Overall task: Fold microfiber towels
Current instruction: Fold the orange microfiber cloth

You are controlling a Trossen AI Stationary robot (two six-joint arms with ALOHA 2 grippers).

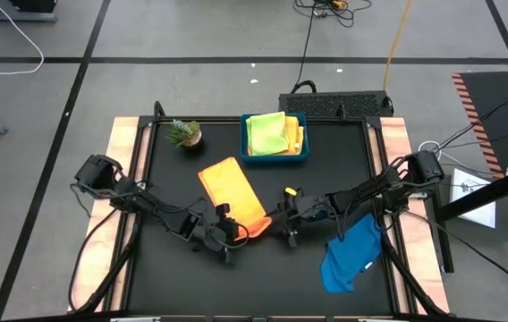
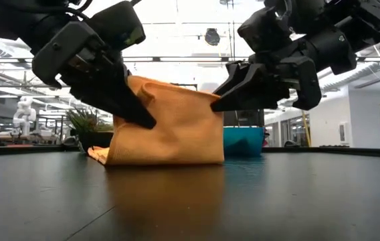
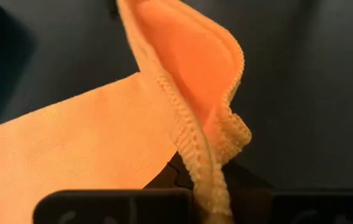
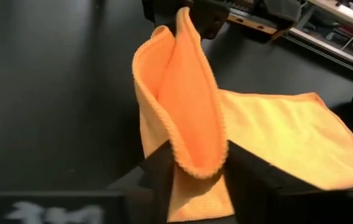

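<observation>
An orange towel lies mid-table, and its near edge is raised between both grippers. My left gripper is shut on the raised edge's left end, my right gripper on its right end. In the low view the cloth stands like a wall between them, with its lower part on the table. A blue towel lies crumpled at the near right, under my right arm. Lime green and yellow towels lie in a blue tray. My left gripper pinches the orange towel's hemmed edge between its two fingers, at the left end of the raised edge; two hems run in together, so there are several layers. The fingers slant down from the left. The cloth rises from the hold, and its far part lies flat. My right gripper has a fold of the towel's hemmed edge between its two fingers, two layers side by side, at the right end of the raised edge. The fingers slant down from the right. The fold stands upright, and the rest lies on the table.
The blue tray stands at the far middle, with a small potted plant to its left. Bare black tabletop lies along the near edge and to the left of the orange towel.
</observation>
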